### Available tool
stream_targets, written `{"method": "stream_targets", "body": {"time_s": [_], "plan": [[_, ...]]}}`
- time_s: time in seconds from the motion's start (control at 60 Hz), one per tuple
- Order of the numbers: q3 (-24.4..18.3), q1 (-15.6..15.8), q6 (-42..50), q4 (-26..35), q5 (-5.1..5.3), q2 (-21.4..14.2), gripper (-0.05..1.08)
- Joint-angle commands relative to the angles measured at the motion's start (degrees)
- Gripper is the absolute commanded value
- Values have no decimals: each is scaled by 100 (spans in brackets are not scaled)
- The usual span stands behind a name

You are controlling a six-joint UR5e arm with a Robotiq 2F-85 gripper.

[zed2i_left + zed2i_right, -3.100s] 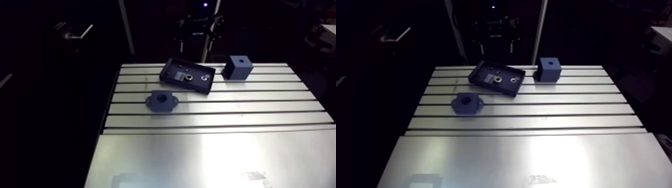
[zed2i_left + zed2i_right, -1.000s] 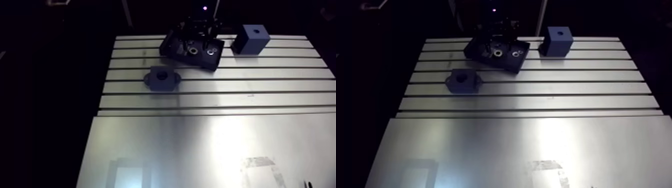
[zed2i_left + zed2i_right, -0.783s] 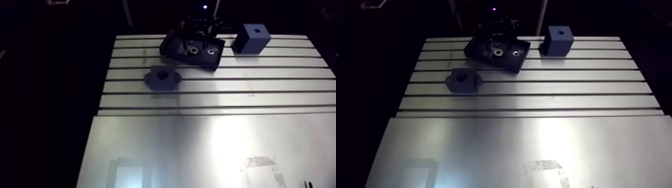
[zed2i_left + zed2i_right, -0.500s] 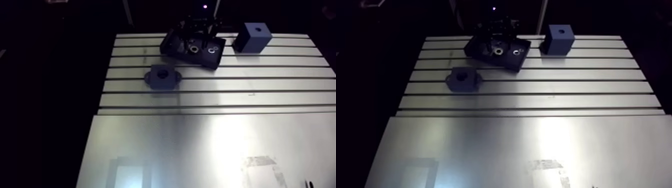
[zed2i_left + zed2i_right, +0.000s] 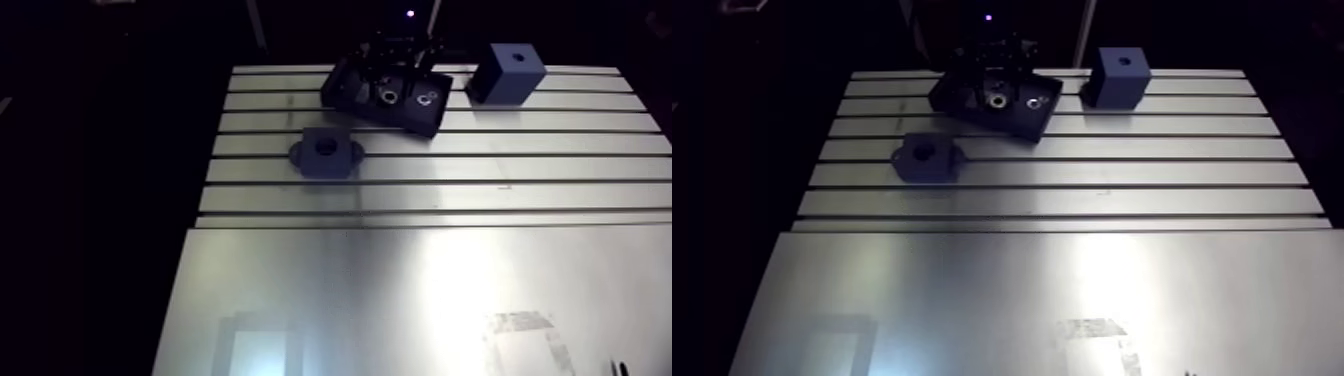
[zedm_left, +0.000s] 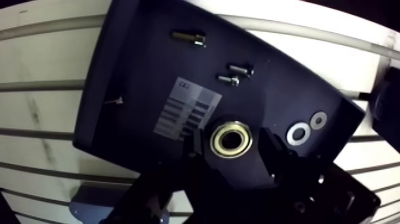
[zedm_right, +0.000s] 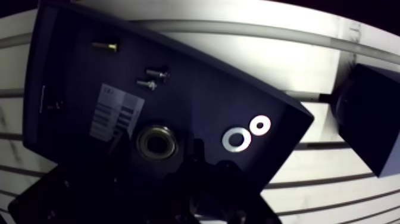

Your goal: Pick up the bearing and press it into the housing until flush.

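Bearing (image 6: pixel 231 140) in the tray (image 6: pixel 137 71) is straddled by the gripper (image 6: pixel 234 144), fingers spread, nothing clamped yet. Housing (image 5: pixel 325 153) is seen at 7 o'clock from the tray.

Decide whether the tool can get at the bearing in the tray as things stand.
Probably yes: the bearing lies in the tray between the open fingers of the tool, nothing over it; washers and screws lie well aside.

Dark tray (image 5: pixel 345 95) sits upper centre on the slotted table (image 5: pixel 430 290), two washers (image 6: pixel 296 133) inside, blue block (image 5: pixel 507 73) at its right.
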Motion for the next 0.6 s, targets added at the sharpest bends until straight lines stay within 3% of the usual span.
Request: {"method": "stream_targets", "body": {"time_s": [0.017, 0.6], "plan": [[4, 10, 0, 1, 1, -4, 46], [4, 11, 0, 1, 0, -3, 52]]}}
